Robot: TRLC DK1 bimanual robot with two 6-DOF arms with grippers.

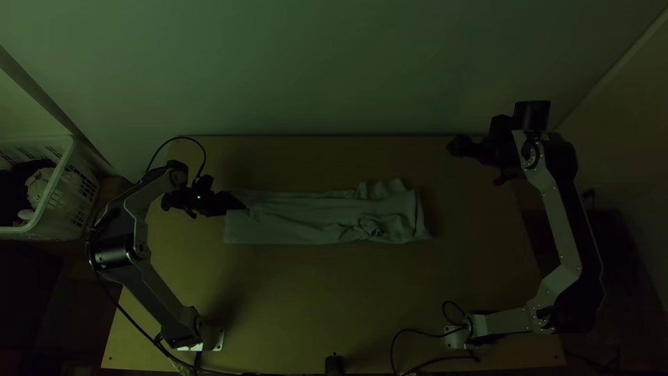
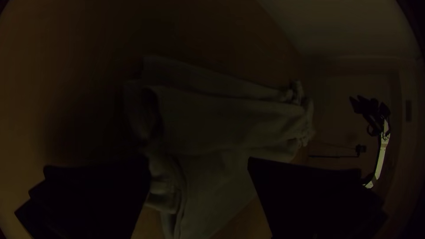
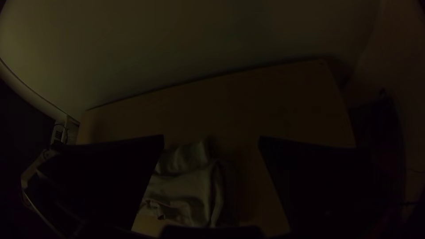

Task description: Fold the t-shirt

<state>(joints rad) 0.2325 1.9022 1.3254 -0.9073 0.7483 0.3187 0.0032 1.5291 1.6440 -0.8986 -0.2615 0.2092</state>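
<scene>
T-shirt: the pale T-shirt [image 1: 299, 217] lies across the middle of the top view, gathered into a long, narrow strip running left to right; its right end is rumpled, with a small bunch of fabric near the lower edge.
Left gripper: in the top view, the left gripper [image 1: 235, 202] is left of centre, its tips over the left end of the strip. In the left wrist view its black fingers [image 2: 99, 194] are spread wide, with cloth visible in the gap and nothing pinched. Whether the tips touch the fabric, I cannot tell.
Right gripper: the right gripper [image 1: 460, 146] is at the upper right of the top view, beyond the rumpled end and apart from the cloth. In the right wrist view its fingers [image 3: 310, 177] stand wide apart, holding nothing.
Table: light wooden table [image 1: 313, 299], under the shirt.
Basket: white laundry basket [image 1: 62, 170], left edge of the top view, with fabric inside.
</scene>
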